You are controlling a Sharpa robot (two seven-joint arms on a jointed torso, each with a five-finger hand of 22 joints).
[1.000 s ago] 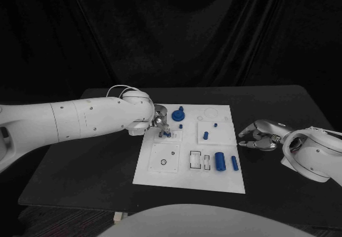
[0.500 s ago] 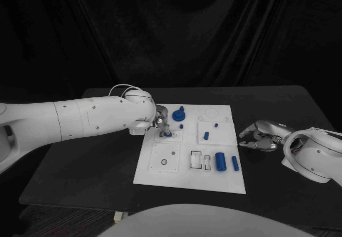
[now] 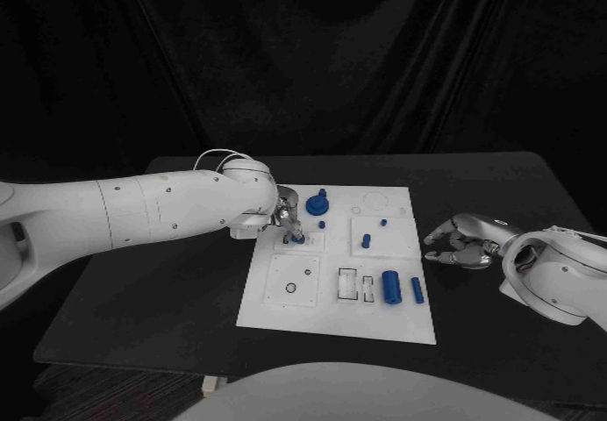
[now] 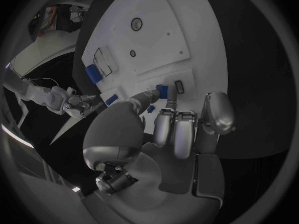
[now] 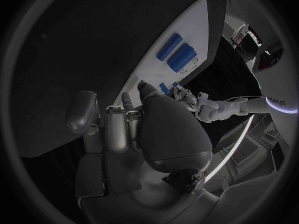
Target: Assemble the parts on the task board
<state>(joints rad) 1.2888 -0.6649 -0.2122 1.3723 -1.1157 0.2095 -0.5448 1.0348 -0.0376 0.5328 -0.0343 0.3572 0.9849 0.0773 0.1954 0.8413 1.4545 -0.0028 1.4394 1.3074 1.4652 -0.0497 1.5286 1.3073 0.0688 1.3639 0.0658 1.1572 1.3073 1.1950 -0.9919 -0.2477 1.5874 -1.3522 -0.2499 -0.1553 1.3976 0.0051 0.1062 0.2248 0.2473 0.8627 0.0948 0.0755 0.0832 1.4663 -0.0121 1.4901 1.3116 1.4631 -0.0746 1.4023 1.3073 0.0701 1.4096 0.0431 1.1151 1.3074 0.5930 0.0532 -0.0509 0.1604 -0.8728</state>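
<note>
A: Now, which step is it?

B: I think it is the insertion of a small peg. The left hand (image 3: 281, 221) is over the left side of the board (image 3: 332, 309), and in the left wrist view its fingertips (image 4: 163, 95) pinch a short blue peg (image 4: 161, 89), which stands at a small socket plate (image 3: 301, 242) of the board.

A: Is the peg already seated?

B: I cannot tell. The fingers hide its lower end.

A: And the right hand?

B: The right hand (image 3: 460, 240) hovers above the table (image 3: 152, 289) just beside the right edge of the board. Its fingers are curled in and I see nothing in them.

A: What is left on the board?

B: A fat cylinder (image 3: 391, 287) and a thin pin (image 3: 417, 289) lie near the front right part. A round knob (image 3: 317, 205) and four short pegs (image 3: 366, 239) stand further back.

A: So what does the next move call for?

B: In my judgement, a straight push down with the peg kept upright, then the release of the fingers without tilting it.
</note>
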